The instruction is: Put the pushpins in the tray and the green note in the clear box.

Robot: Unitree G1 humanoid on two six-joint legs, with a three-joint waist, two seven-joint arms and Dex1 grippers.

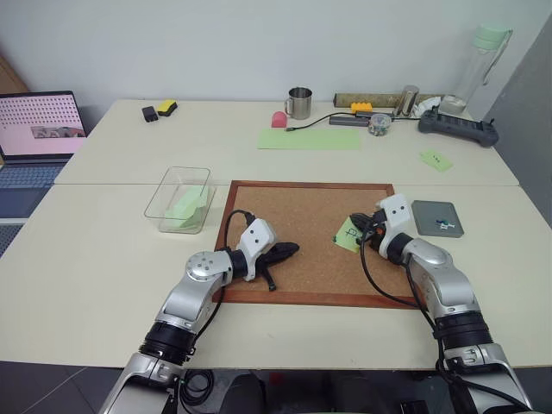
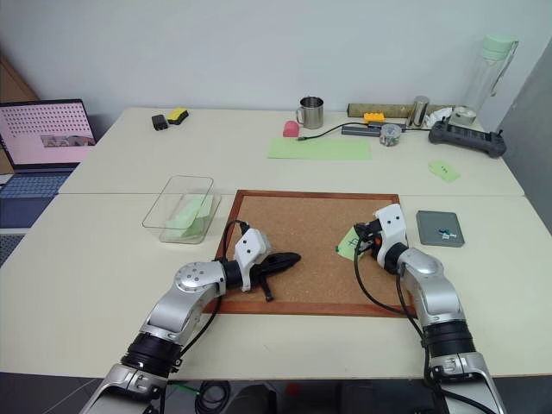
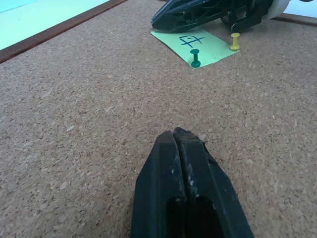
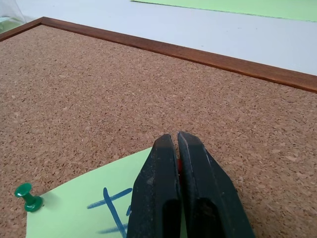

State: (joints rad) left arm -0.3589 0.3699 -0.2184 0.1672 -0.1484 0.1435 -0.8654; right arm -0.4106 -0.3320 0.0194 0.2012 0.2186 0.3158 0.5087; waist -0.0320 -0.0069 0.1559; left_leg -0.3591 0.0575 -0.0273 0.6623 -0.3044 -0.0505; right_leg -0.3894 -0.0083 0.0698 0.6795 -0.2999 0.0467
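Note:
The green note (image 4: 94,208), light green with a blue handwritten mark, lies on the right part of the corkboard (image 1: 302,216). A green pushpin (image 3: 195,58) and a yellow pushpin (image 3: 235,41) stand in it. My right gripper (image 4: 177,136) rests over the note's edge, shut, with a sliver of a red pushpin (image 4: 178,166) between its fingers. My left gripper (image 3: 174,133) lies shut and empty on the board's left part, pointing at the note. The dark-grey tray (image 1: 427,211) sits right of the board with small pins (image 1: 444,224) in it. The clear box (image 1: 164,194) stands left of the board.
A pale green sheet lies inside the clear box. Further back are a large pale-green sheet (image 1: 309,138), a small green slip (image 1: 435,159), a metal mug (image 1: 299,102), a bottle (image 1: 483,60) and a dark controller (image 1: 457,128). A laptop (image 1: 39,125) stands far left.

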